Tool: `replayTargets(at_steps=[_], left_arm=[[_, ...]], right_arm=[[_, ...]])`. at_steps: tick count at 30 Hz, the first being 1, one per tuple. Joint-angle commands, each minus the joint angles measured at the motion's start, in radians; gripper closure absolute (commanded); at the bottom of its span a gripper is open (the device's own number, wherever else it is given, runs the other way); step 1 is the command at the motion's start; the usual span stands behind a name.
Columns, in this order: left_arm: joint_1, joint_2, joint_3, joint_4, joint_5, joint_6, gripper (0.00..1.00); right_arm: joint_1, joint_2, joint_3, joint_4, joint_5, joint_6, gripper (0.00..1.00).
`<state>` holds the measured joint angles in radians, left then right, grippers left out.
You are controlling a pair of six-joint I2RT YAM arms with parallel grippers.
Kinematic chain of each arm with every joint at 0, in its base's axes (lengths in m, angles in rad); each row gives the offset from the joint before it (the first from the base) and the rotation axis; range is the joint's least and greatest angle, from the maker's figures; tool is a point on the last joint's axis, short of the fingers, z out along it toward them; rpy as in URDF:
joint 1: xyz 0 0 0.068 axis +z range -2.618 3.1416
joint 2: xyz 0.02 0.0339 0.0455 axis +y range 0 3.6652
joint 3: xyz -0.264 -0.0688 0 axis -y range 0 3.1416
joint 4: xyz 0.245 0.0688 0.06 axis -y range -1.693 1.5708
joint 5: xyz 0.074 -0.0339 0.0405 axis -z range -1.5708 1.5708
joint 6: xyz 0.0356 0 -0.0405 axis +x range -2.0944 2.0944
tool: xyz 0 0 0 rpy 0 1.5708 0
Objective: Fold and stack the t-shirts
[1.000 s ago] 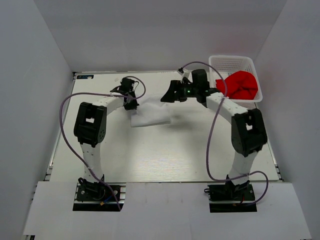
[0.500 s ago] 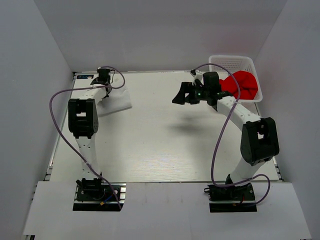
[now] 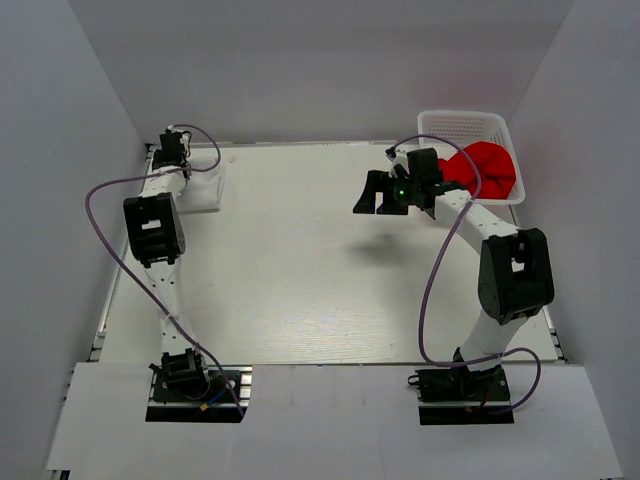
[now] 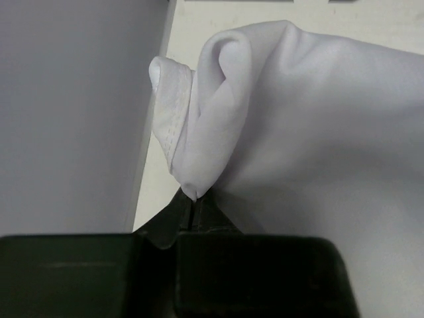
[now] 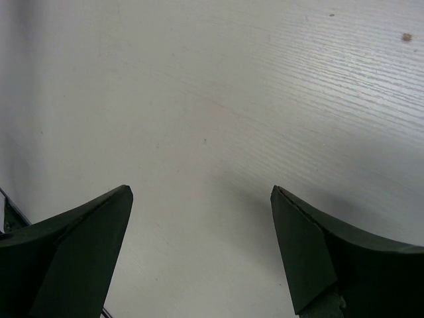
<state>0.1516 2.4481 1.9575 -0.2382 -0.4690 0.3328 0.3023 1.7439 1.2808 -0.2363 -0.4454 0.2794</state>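
Note:
The white t-shirt (image 3: 203,188), folded small, hangs at the table's far left corner from my left gripper (image 3: 180,165). In the left wrist view the gripper (image 4: 192,202) is shut on a bunched edge of the white t-shirt (image 4: 298,126), beside the grey left wall. The red t-shirt (image 3: 483,168) lies crumpled in the white lattice basket (image 3: 470,125) at the far right. My right gripper (image 3: 378,193) hangs open and empty over the table, left of the basket. The right wrist view shows its jaws wide apart (image 5: 202,199) over bare tabletop.
The table is a pale wood-grain board (image 3: 320,270) with grey walls on the left, back and right. The arms' bases stand at the near edge. Purple cables loop from both arms.
My left gripper has carried the white t-shirt from the table's middle to the far left corner. My right gripper has moved slightly right and stayed open.

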Motion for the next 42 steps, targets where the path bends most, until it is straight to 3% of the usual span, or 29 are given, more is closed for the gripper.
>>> replayTargets(at_steps=[1,4,6,8,9,15,18,20,23,25,30,33,38,42], left_arm=[[0.011,0.012,0.093,0.042,0.044,0.031,1.00],[0.034,0.031,0.164,0.019,0.023,0.017,1.00],[0.043,0.045,0.176,0.046,0.010,-0.006,0.91],[0.043,0.032,0.176,0.046,-0.008,-0.015,0.10],[0.043,0.032,0.176,0.046,-0.008,-0.015,0.00],[0.034,-0.076,0.208,-0.093,0.056,-0.144,0.00],[0.014,-0.211,0.118,-0.112,0.055,-0.176,0.00],[0.005,-0.326,0.028,-0.127,0.079,-0.230,0.00],[-0.010,-0.450,-0.129,-0.127,0.254,-0.374,0.00],[-0.065,-0.592,-0.322,-0.064,0.373,-0.425,0.00],[-0.233,-0.932,-0.870,0.215,0.476,-0.647,0.00],[-0.352,-1.128,-1.116,0.329,0.561,-0.727,0.00],[-0.489,-1.271,-1.242,0.249,0.512,-0.767,0.00],[-0.521,-1.356,-1.275,0.200,0.426,-0.767,0.00]], right_arm=[[-0.012,0.016,0.055,-0.020,0.019,-0.011,0.09],[-0.009,0.043,0.092,-0.021,0.001,-0.011,0.09],[-0.011,0.061,0.100,-0.020,-0.009,0.000,0.09],[-0.011,0.069,0.112,-0.012,-0.032,0.006,0.09],[-0.011,0.071,0.111,-0.011,-0.036,0.007,0.09],[-0.003,0.020,0.077,0.035,-0.030,-0.014,0.09],[-0.003,-0.026,0.026,0.048,0.034,-0.026,0.09],[-0.003,-0.067,-0.007,0.078,0.062,-0.008,0.09],[-0.005,-0.124,-0.112,0.149,0.048,-0.002,0.09],[-0.005,-0.156,-0.193,0.199,0.016,0.016,0.09],[-0.002,-0.260,-0.412,0.325,0.033,0.070,0.09],[-0.003,-0.391,-0.532,0.406,0.059,0.102,0.09],[0.000,-0.498,-0.630,0.408,0.080,0.112,0.09],[0.003,-0.558,-0.692,0.445,0.079,0.126,0.09]])
